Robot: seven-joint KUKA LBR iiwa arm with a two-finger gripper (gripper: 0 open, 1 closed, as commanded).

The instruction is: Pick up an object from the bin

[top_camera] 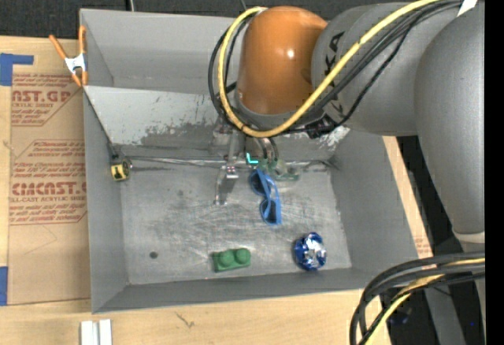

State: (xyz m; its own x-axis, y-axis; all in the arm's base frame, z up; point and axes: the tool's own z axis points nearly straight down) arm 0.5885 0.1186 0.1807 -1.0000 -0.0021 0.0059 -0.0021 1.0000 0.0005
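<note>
**Figure.** Bin (pixel 157 217) seen from above, with the arm (pixel 409 60) entering from 3 o'clock.

The gripper (pixel 236 178) hangs below the orange cover (pixel 279 60) of the wrist, over the far half of the bin floor, toward 12 o'clock from the floor's centre. The view does not show whether it is open or closed, since the cover and the looped yellow and black cables (pixel 224 91) hide its upper part.

The thing nearest the gripper is a blue frame-like piece (pixel 269 198). It is bright blue, thin and elongated, with a bend along its length, and it runs from 11 o'clock to 5 o'clock. It lies at about 2 o'clock from the floor's centre, just beside the gripper at the gripper's 4 o'clock. Its upper end reaches up under the gripper, but contact between the two cannot be made out.

But for a green piece right beside the blue one's upper end, the other contents lie well apart from this piece:
- A green block (pixel 231 259), low and studded, rests near the front wall at 6 o'clock.
- A round ball (pixel 310 250), blue mottled with white, rests near the front right corner at 4 o'clock.
- A small yellow-and-black piece (pixel 118 171) sits at the foot of the left wall at 9 o'clock.

The floor around the blue piece is bare, scuffed metal, except for the green piece right beside its upper end. From above, only the wrist and its cables stand in front of it.
</note>
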